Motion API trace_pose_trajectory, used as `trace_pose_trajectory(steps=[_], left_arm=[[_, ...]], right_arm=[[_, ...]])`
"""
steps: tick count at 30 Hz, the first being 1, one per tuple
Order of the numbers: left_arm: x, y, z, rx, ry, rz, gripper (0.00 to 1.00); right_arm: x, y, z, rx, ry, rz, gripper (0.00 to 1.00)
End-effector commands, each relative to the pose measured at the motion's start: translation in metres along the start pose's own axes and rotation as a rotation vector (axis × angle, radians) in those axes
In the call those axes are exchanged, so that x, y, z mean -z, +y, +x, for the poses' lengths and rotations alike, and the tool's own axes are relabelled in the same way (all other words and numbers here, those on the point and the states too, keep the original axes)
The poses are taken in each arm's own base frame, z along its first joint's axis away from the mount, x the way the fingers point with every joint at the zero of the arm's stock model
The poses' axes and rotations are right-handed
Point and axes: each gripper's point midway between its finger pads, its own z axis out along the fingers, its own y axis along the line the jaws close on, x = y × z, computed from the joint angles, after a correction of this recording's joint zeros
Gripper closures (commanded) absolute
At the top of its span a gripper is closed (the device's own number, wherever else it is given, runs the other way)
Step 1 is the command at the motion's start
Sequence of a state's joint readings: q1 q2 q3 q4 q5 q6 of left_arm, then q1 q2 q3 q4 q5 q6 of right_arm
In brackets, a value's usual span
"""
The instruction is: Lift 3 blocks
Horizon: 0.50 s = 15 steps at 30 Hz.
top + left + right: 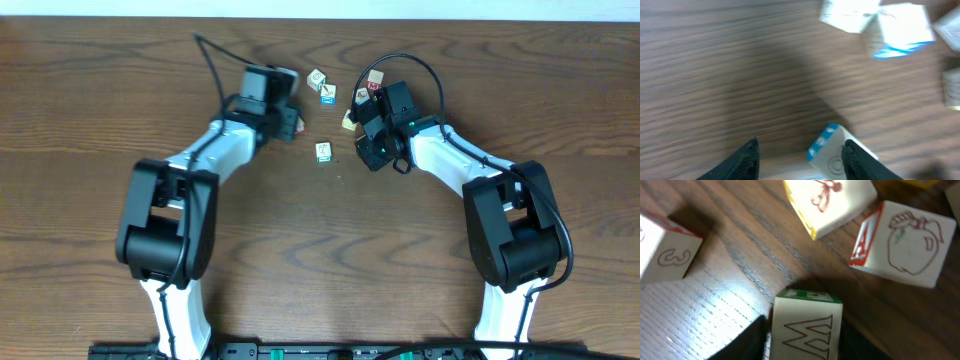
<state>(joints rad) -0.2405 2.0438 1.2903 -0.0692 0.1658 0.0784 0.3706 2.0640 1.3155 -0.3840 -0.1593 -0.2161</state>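
The W block [808, 320] appears pinched between the fingers of the right gripper [806, 332]. The yellow block [832, 202] and the apple block [907, 242] are seen just beyond the fingertips. The left gripper [801, 147] is spread, with a blue cube [832, 152] against one finger.

Numeral 3 on the red-edged block [665, 250], letter W on the green-topped block [807, 330], apparent A on the apple block [905, 242] side.

Even overhead light, left wrist view motion-blurred, glare on table [695, 322]
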Motion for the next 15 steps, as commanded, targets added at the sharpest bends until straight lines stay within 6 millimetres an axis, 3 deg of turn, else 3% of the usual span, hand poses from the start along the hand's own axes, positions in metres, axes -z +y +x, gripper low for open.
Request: trace_pose_trajectory(steps=[1,7,15], left_arm=[[0.014,0.032,-0.007,0.074,-0.011,-0.011,0.5],[0.016,0.043,0.0,0.098,0.015,-0.017,0.45],[0.025,0.012,-0.01,0.05,-0.003,0.032,0.35]], right_arm=[[-0.002,0.001,-0.004,0.005,-0.004,-0.003,0.73],[-0.002,0.0,-0.005,0.006,-0.01,-0.002,0.85],[-0.002,-0.005,-0.005,0.001,-0.006,0.025,0.9]])
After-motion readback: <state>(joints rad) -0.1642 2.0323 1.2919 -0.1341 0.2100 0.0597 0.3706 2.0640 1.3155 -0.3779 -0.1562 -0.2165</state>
